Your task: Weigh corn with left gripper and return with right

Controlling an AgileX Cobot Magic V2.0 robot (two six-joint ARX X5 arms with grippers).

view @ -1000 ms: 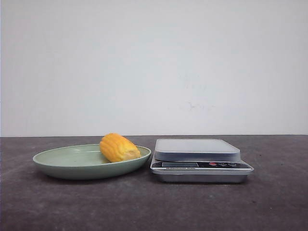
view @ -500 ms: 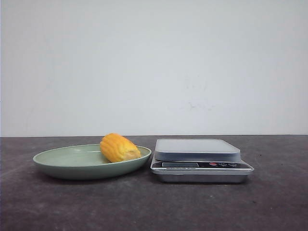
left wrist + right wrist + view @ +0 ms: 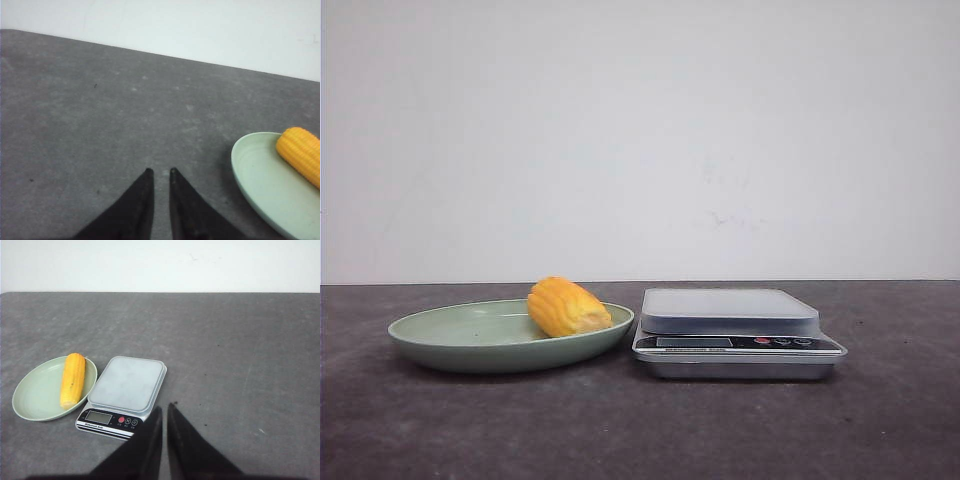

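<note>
On the dark grey tabletop (image 3: 640,430) the corn (image 3: 568,307) lies inside the pale green plate (image 3: 460,340), toward the plate's 3 o'clock rim in the front view, on the side nearest the digital kitchen scale (image 3: 735,332), which stands just beside the plate without clearly touching it. By my reading the task has not begun: the weighing platform (image 3: 127,382) is bare and the cob sits untouched. The left gripper (image 3: 159,174) hangs over bare table with its two pointed fingers drawn nearly together, only a thin slit between them, and nothing held; the plate's edge and one end of the cob show at about 4 o'clock from its tips. The right gripper (image 3: 165,409) is likewise pinched almost closed and empty, poised above the table on the near side of the scale. The next move probably calls for the left fingers to spread, travel over to the plate, and close across the cob's thick middle, then lift it onto the platform. Neither arm appears in the front view, so their height above the table is hard to judge. The left wrist view cuts off most of the plate and cob, and the scale's display is too small to read.
</note>
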